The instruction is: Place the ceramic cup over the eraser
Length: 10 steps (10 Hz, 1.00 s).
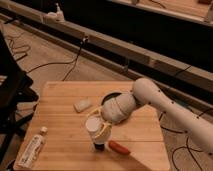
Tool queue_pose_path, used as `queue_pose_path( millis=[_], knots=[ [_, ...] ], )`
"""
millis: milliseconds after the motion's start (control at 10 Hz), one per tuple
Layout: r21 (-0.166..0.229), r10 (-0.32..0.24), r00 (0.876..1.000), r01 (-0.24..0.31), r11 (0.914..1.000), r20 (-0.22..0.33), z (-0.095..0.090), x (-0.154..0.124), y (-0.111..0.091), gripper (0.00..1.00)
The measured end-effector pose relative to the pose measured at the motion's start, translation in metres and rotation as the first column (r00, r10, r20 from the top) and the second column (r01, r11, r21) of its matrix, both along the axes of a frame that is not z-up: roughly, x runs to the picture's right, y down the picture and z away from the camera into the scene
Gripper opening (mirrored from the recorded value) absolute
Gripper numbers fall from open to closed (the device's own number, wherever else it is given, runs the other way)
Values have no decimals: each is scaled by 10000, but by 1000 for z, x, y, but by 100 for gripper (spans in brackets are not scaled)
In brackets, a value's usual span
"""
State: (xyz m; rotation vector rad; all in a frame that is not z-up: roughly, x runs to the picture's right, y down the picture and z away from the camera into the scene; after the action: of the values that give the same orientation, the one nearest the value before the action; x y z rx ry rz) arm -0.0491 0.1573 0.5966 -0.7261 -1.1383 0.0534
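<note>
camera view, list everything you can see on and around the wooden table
ceramic cup: 1, white, held in the tool above the eraser
eraser: 1, black, near front edge, just below the cup
oblong thing: 1, orange-red, right beside the eraser
pale block: 1, whitish, mid table, left of the bowl
bowl: 1, green, mostly hidden behind the arm
tube with cap: 1, white, front left corner
table: 1, light wood
cables: several, dark, on the floor behind
arm: 1, white, reaching in from the right
tool: 1, closed around the cup over the eraser
</note>
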Motion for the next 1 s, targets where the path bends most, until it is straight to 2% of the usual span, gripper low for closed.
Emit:
queue_pose_path(
  millis=[200, 400, 700, 800, 1000],
  knots=[
    [-209, 206, 9996, -202, 9996, 201, 4, -1, 10, 18],
    [-431, 417, 9986, -403, 9983, 316, 15, 2, 20, 43],
    [-610, 627, 9974, -604, 9963, 368, 27, 6, 27, 70],
    [-672, 673, 9970, -646, 9956, 391, 30, 7, 29, 76],
    [-814, 688, 9965, -649, 9946, 464, 35, 7, 36, 77]
  ],
)
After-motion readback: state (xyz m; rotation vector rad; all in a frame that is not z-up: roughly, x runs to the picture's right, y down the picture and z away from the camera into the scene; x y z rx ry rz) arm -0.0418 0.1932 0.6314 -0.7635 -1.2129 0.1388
